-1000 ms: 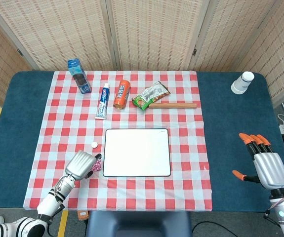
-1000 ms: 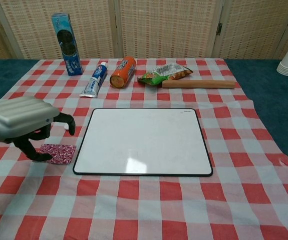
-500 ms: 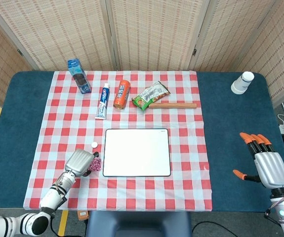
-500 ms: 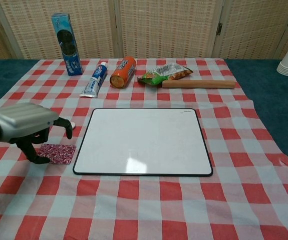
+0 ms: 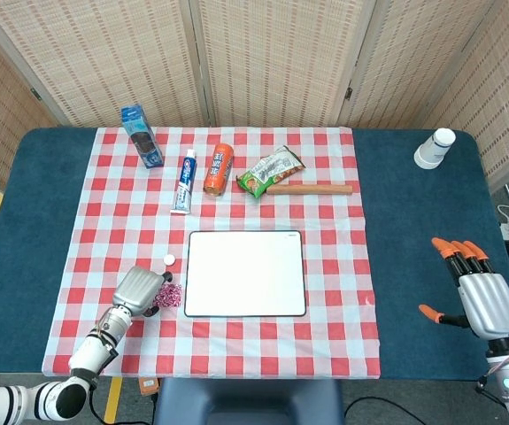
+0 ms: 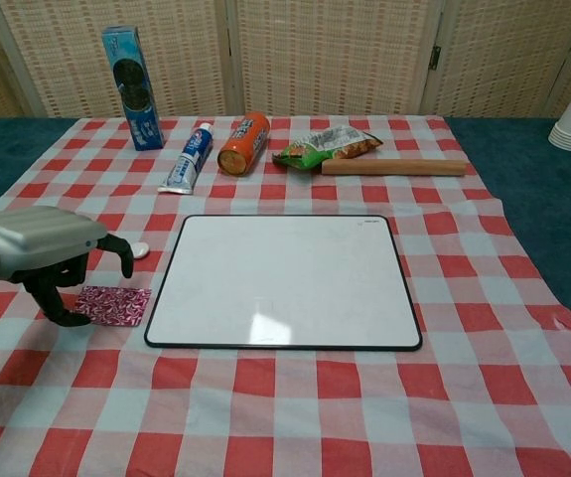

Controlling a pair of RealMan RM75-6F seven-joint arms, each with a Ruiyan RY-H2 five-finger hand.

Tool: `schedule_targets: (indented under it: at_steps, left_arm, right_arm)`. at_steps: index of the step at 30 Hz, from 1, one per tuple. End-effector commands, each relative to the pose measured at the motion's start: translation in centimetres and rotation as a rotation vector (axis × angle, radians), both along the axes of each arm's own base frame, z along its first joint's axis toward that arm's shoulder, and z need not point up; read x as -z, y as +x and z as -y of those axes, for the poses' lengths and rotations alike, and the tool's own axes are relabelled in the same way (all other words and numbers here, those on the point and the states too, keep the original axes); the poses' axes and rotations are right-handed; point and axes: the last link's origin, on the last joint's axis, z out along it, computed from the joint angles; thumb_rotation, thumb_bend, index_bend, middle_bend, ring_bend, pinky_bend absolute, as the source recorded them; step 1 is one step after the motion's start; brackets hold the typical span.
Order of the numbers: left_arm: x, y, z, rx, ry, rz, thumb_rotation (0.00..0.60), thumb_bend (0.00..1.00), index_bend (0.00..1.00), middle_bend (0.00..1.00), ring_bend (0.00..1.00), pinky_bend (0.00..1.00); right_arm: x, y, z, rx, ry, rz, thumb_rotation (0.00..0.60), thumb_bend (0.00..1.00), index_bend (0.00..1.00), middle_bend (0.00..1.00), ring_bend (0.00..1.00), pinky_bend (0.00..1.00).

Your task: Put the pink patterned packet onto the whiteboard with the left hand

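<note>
The pink patterned packet (image 5: pixel 170 296) (image 6: pixel 116 305) lies flat on the checked cloth, just left of the whiteboard's near left corner. The whiteboard (image 5: pixel 245 273) (image 6: pixel 285 281) is bare and lies in the middle of the cloth. My left hand (image 5: pixel 142 289) (image 6: pixel 42 248) hovers at the packet's left end with its fingers curved downward and apart. One fingertip (image 6: pixel 67 318) is down at the packet's left edge, and the packet is not lifted. My right hand (image 5: pixel 480 297) is held above the blue table at the far right with its fingers spread and nothing in it.
Along the back of the cloth are a blue cookie box (image 5: pixel 142 135), a toothpaste tube (image 5: pixel 184 181), an orange can (image 5: pixel 219 167), a green snack bag (image 5: pixel 270 171) and a wooden stick (image 5: pixel 312 189). Paper cups (image 5: pixel 435 148) stand back right. A small white cap (image 6: pixel 139 251) lies beside my left hand.
My left hand has drawn back to the left and lower, so more of the packet shows. The packet and the right hand have stayed put.
</note>
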Motion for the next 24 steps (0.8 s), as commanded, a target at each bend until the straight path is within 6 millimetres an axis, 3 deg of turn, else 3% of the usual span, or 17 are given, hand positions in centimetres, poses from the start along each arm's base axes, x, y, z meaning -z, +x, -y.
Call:
schedule_targets:
  at_steps: [1,24]
  left_arm:
    - [0.18,0.02,0.09,-0.009,-0.004,0.006,0.600,0.24,0.30,1.00,1.00,1.00]
    - [0.85,0.03,-0.22,-0.077,0.001,0.021,0.600,0.24,0.30,1.00,1.00,1.00]
  right_arm:
    - [0.00,0.00,0.00,-0.001,0.001,0.000,0.511,0.07,0.00,0.12,0.06,0.11]
    - [-0.06,-0.09,0.15,0.002,0.005,0.003,0.512,0.07,0.00,0.13,0.06,0.11]
